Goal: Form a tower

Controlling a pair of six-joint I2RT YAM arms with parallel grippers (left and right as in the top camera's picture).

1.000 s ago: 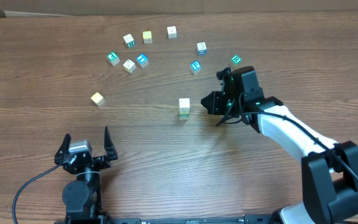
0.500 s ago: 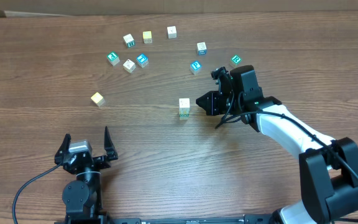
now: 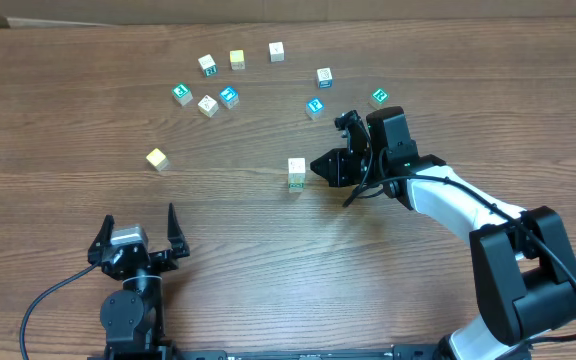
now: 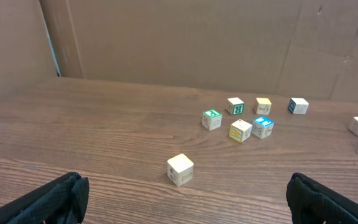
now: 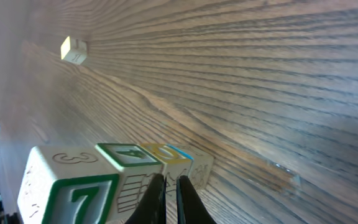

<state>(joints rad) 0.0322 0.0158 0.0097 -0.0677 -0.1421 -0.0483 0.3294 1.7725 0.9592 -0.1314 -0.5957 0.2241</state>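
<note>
On the wooden desk [image 3: 268, 270], the right jaws were pressed together and empty. The tower [image 3: 296, 172] stood just ahead of their tips; whether they touched could not be told. The left jaws stood wide apart, empty, a loose cube [image 4: 180, 169] lying beyond them.

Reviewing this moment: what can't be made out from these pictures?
- Cube count of the tower: the overhead view shows mostly its top; in the right wrist view, the fingers and the bottom edge hide part of it.
- Whether the right gripper touches the tower: overhead, its tips show close beside the tower; the wrist view is too close to tell.
- Print on the loose cubes: too small overhead.
</note>
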